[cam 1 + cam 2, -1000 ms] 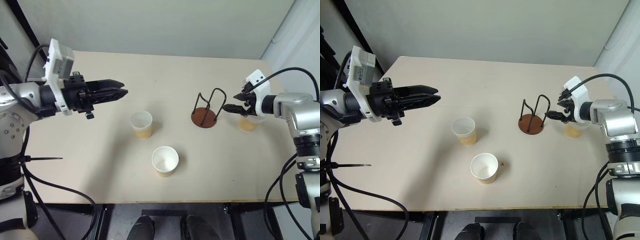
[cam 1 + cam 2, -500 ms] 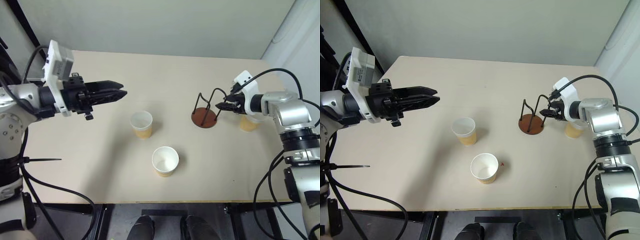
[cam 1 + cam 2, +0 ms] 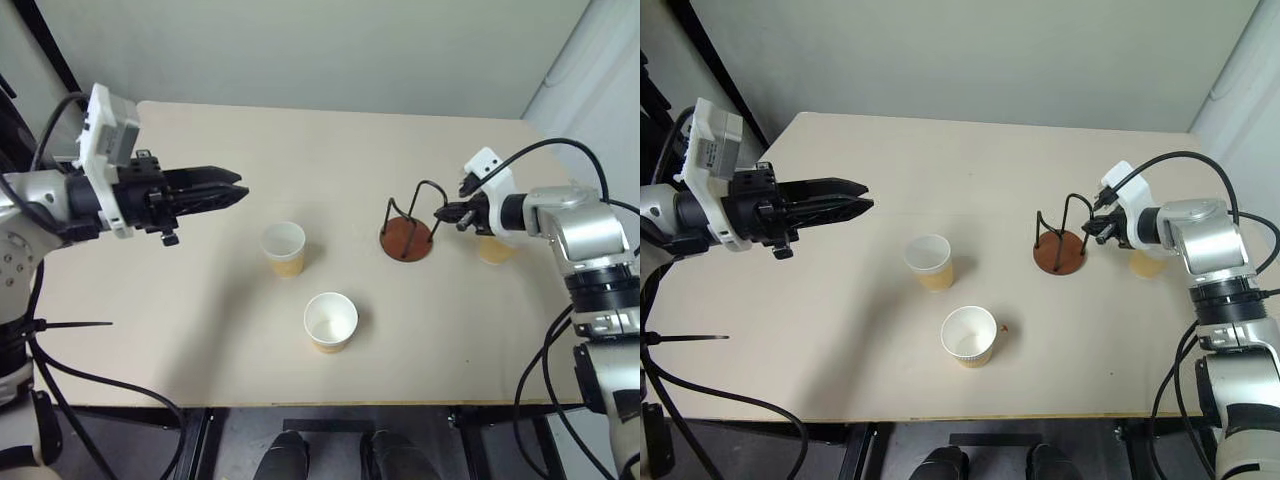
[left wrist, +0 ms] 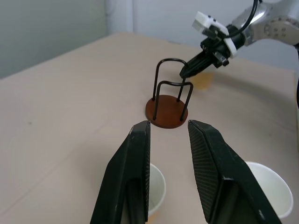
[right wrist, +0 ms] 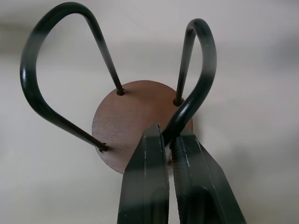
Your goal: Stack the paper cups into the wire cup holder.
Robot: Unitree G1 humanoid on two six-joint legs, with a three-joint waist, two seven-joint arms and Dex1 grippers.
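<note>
Left eye view: pale beige tabletop (image 3: 200,330) w/ a thin darker front edge, set against a plain light wall; dark upright strip in the far left corner, whitish panel at the far right, dark floor + black frame bars under the front edge.

Wire cup holder (image 3: 407,238) stands right of centre, reddish-brown disc flat on the table, black loops up, nothing inside it. Right gripper (image 3: 444,211) is at its right side; in the right wrist view the two fingers (image 5: 147,186) are pinched together on the lower part of one wire loop, so it has hold of the holder.

Paper cups: one (image 3: 283,247) upright near table centre, a second (image 3: 330,320) upright just nearer the front edge, both open mouth up, apart from each other and well left of the holder. A third (image 3: 495,248) sits right of the holder, partly hidden behind the right wrist.

Left gripper (image 3: 232,192) hovers above the table's left part, pointing roughly level toward the right, fingers (image 4: 135,168) a modest gap apart, nothing btwn them. Left wrist view looks over two cup rims toward the holder.
</note>
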